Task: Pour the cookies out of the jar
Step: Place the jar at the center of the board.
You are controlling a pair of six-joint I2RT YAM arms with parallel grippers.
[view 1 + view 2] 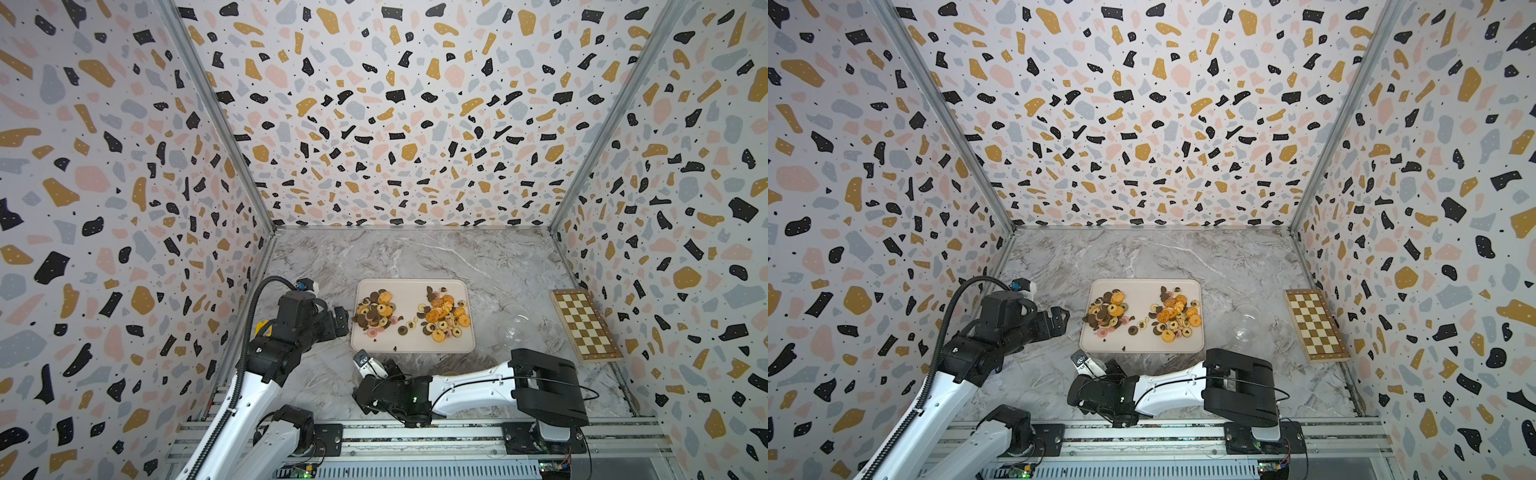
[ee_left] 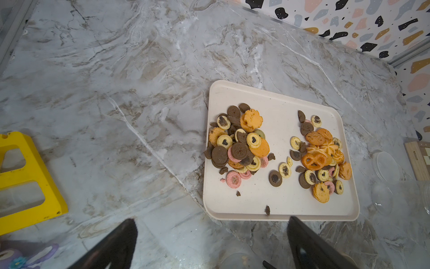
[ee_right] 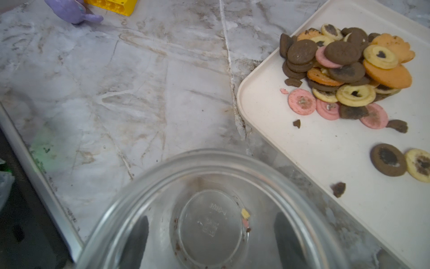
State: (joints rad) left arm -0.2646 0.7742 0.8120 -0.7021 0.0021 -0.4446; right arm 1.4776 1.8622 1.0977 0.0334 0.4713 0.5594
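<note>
The cookies (image 2: 239, 144) lie in two heaps on the tray (image 2: 279, 205), so the jar (image 3: 209, 209) (only crumbs inside) seems emptied; the right gripper (image 3: 213, 240) clamps it beside the tray, left gripper (image 2: 211, 222) spread, idle

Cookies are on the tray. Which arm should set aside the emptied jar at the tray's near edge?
Right. The right gripper has its jaws astride the clear jar. The left gripper stands open and empty beside the tray, away from that jar.
</note>
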